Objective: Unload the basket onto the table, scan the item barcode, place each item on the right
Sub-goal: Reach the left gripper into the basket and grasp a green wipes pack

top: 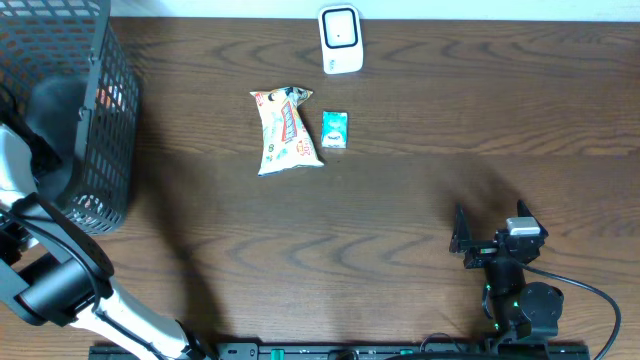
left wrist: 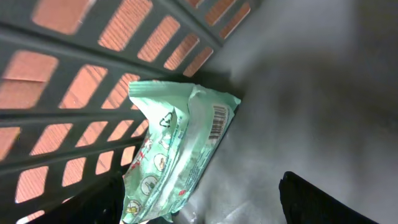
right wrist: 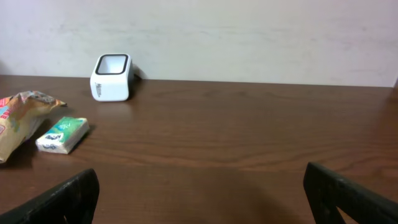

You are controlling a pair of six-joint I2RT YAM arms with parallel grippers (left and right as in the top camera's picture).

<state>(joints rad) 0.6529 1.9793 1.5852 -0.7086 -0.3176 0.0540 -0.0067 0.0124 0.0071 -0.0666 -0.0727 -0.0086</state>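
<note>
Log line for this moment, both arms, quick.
left gripper: open, inside black mesh basket, over pale green barcoded packet | right gripper: open, empty, above brown wooden table | white scanner: no item at it

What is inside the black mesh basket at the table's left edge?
A pale green packet with its barcode showing lies against the basket wall. The left arm hides the rest from above.

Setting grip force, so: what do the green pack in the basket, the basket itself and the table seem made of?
The green pack looks like thin, slightly glossy plastic film: creased, with a crimped seam. The basket seems matte black rigid plastic, moulded in slots, though coated metal is possible. The table looks like dark wood or wood-grain laminate, with low sheen.
</note>
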